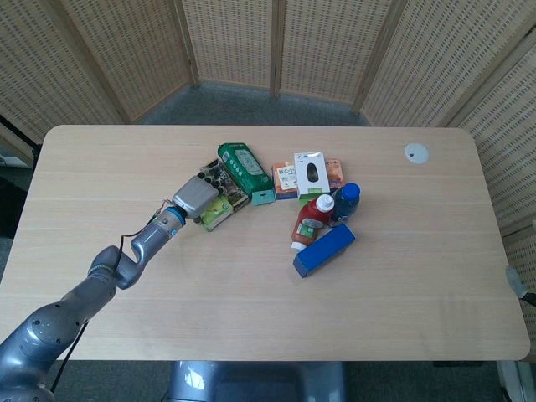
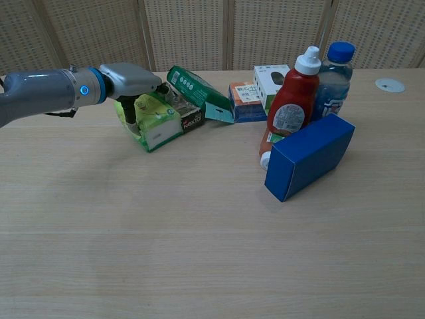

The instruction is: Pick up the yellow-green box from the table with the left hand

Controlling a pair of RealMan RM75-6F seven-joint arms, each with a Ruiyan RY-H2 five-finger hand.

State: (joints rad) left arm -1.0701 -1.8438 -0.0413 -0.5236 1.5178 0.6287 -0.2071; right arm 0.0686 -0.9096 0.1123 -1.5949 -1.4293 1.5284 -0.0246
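Left hand (image 2: 129, 81): reaching in from the left edge of the frame, lying over the top of the yellow-green box (image 2: 153, 120), thumb hanging down its left side, fingers draped across the top; closing on it.
Left hand from above (image 1: 194, 198): sitting left of centre, covering most of the box and leaving only the lower right corner showing (image 1: 217, 213).
Yellow-green box: sitting on the table (image 2: 199, 252), upper left of the chest view, pressing against a dark box (image 2: 191, 118) on its right.
Green pack (image 2: 196, 92): leaning tilted just behind the dark box, toward the upper middle.
Orange and blue box (image 2: 247, 101): lying right of the green pack, touching a white box (image 2: 270, 76) behind it.
Red sauce bottle (image 2: 290, 100): standing right of centre, beside a blue-capped bottle (image 2: 332, 73).
Blue box (image 2: 309, 155): lying tilted in front of both bottles, right of centre.
White disc (image 1: 416, 152): lying alone toward the upper right of the head view.
Right hand: fingertip showing at the right edge of the head view.
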